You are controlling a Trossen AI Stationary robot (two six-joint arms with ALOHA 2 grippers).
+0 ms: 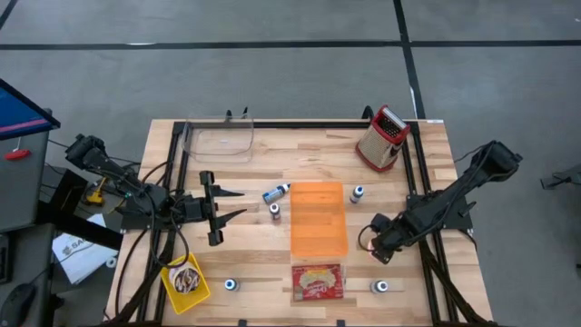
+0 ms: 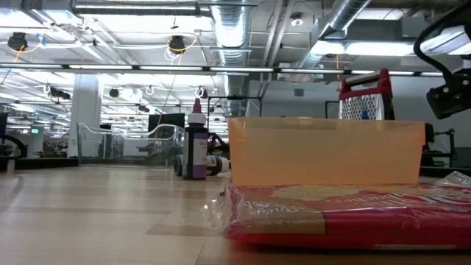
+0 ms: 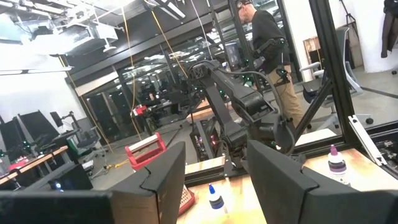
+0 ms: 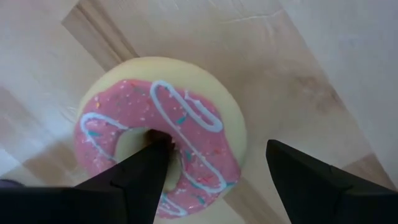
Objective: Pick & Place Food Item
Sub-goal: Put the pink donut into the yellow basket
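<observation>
Far left on the worktop (image 1: 272, 272): a yellow tray (image 1: 184, 283) of small brown bits near the front edge, likely set aside as spare stock. Just above it, the left claw (image 1: 228, 205) parked level over bare wood, fingers spread apart and holding nothing, evidently waiting. Behind it, a clear tub (image 1: 221, 139) at the back edge. Toward the middle, a few small bottles (image 1: 275, 193) scattered, then an orange bin (image 1: 318, 218) standing open, probably the drop spot for the food, with a red snack packet (image 1: 317, 282) just in front of it. At the back right, a red-framed grater (image 1: 383, 138). Right of the bin, the right claw (image 1: 374, 245) pointed down, fingers wide open, one tip over the hole of a pink-iced donut (image 4: 163, 144) and the other outside its rim, apparently lined up to pinch the ring. Donut flat on the worktop, not yet gripped.
</observation>
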